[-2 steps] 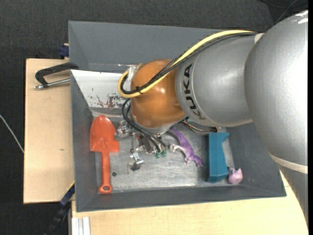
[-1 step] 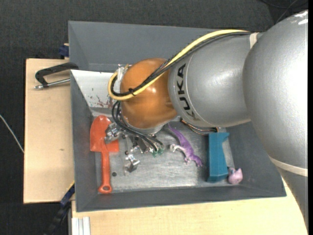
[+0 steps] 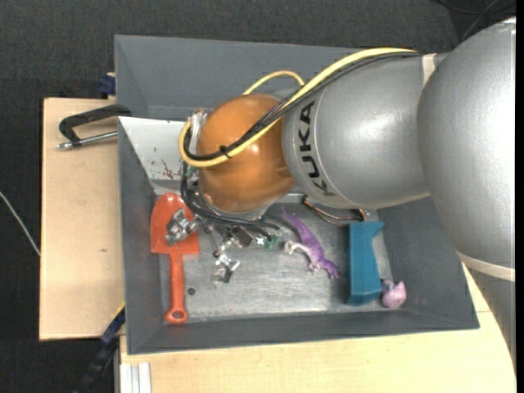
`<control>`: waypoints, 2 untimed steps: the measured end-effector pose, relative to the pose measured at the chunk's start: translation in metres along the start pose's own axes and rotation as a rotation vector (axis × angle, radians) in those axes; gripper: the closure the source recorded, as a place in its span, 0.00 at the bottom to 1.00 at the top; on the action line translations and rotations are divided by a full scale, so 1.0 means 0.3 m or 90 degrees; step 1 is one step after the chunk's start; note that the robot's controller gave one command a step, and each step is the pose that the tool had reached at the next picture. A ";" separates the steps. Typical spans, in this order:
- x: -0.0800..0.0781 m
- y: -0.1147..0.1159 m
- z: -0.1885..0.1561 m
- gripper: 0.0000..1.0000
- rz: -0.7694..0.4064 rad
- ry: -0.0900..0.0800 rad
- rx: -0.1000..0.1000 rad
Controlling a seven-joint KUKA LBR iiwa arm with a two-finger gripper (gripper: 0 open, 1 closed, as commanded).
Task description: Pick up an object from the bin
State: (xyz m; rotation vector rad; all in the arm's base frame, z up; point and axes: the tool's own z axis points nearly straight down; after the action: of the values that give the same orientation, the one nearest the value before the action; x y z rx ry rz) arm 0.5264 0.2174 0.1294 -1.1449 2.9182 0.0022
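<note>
From my station I see the grey metal bin, its floor dull and scuffed. A smooth, glossy orange cover domes over the wrist. Below it the gripper sits low in the left half of the bin. Its two bare-metal fingers are spread well apart, and I see nothing between them. The left one lies over the flat blade of an orange plastic shovel, but I cannot tell whether it touches. The shovel lies along the left wall, with its thin handle pointing to the near edge. To the right of the gripper lies a knobbly purple toy lizard. Beyond it is a blocky teal plastic piece, with a small rounded pink toy beside its near end.
</note>
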 end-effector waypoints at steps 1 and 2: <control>-0.053 -0.021 0.186 0.00 -0.214 -0.002 0.001; -0.067 0.003 0.181 1.00 -0.474 0.000 0.002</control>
State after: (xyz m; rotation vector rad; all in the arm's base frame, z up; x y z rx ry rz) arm 0.5408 0.2320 0.0754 -2.1261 2.3014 -0.0065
